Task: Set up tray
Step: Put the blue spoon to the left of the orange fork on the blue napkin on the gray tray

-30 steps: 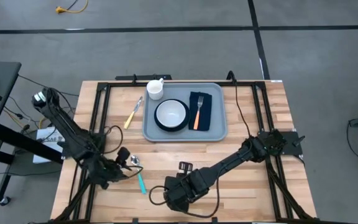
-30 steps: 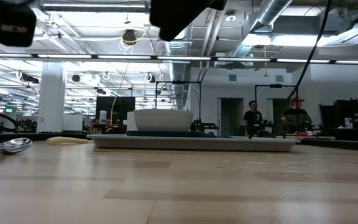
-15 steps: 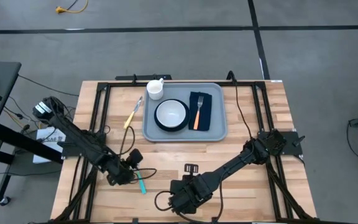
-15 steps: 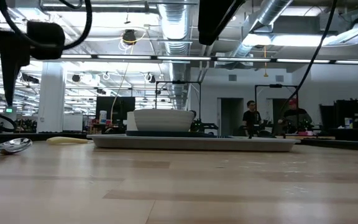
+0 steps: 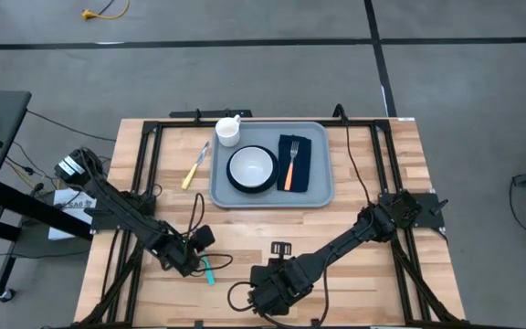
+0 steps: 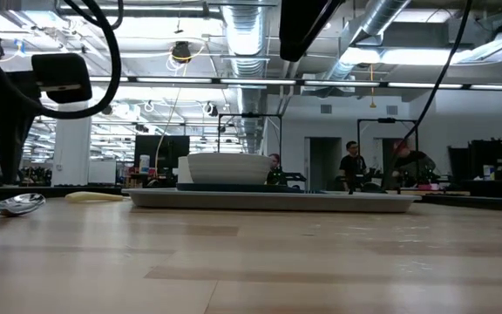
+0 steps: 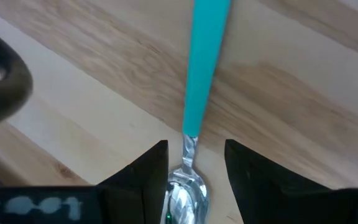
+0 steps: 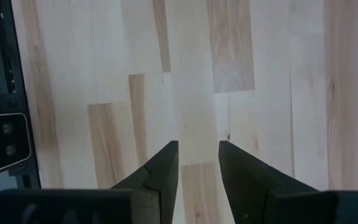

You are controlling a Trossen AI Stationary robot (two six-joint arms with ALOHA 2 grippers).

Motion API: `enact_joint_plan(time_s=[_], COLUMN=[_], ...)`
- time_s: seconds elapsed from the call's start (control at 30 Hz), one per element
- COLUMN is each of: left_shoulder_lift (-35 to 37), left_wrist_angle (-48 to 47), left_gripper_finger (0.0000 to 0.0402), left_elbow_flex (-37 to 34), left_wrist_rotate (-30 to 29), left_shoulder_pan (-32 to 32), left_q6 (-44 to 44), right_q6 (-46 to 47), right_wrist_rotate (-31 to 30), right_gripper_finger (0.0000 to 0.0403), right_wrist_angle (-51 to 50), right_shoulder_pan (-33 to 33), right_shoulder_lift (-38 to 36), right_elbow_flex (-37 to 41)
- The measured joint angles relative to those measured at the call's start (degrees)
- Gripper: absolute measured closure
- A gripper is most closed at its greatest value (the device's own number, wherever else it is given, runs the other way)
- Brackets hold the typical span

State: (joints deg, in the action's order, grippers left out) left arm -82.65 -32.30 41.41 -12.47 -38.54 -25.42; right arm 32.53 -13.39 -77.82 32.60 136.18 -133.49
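Observation:
The grey-blue tray (image 5: 320,190) lies at the table's far middle and holds a white bowl (image 5: 251,166) on a dark plate. It also holds a navy napkin (image 5: 301,172) with an orange-handled fork (image 5: 291,164) on it. A white cup (image 5: 229,130) stands on the tray at its far left corner, and a yellow-handled knife (image 5: 194,168) lies beside the tray's left end. A teal-handled spoon (image 5: 208,270) lies flat on the wood at the near left. My left gripper (image 7: 194,149) is open and points down over it, one finger on each side of the spoon's neck (image 7: 189,144), with a gap showing on both sides. My right gripper (image 5: 279,248) is open and empty over bare wood.
Black frame rails (image 5: 152,155) run along the table's left and right sides. Bare wood (image 5: 354,274) lies between the tray and the near edge. People (image 6: 353,164) stand in the room far behind the table.
My left gripper has gone down and a little toward the table's near right, onto the spoon's bowl end. My right gripper has gone a little toward the table's right edge. The spoon and the tray's things have stayed in place.

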Motion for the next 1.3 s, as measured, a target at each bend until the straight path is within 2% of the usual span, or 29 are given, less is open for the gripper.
enact_joint_plan(time_s=[0.53, 0.8, 1.17, 1.3], left_shoulder_lift=[-1.85, -6.67, -6.99, -7.02], left_wrist_angle=[0.18, 0.33, 1.49, 1.6], left_gripper_finger=[0.0271, 0.0274, 0.0274, 0.0295], left_elbow_flex=[0.0, 0.3, 0.13, 0.09], left_wrist_rotate=[1.86, 4.09, 4.4, 4.57], left_shoulder_pan=[4.29, 4.44, 4.63, 4.63], left_q6=[-1.43, -1.88, -6.77, -7.99], right_q6=[0.02, 0.02, 0.03, 0.04], right_wrist_rotate=[-0.14, -0.13, -0.13, -0.15], right_gripper_finger=[0.0294, 0.0294, 0.0294, 0.0294], right_wrist_angle=[0.86, 1.56, 2.41, 3.75], right_shoulder_pan=[0.0, 0.0, -0.18, -0.24], right_shoulder_lift=[0.0, 0.0, 0.0, 0.0], right_elbow_flex=[0.0, 0.0, 0.0, 0.0])
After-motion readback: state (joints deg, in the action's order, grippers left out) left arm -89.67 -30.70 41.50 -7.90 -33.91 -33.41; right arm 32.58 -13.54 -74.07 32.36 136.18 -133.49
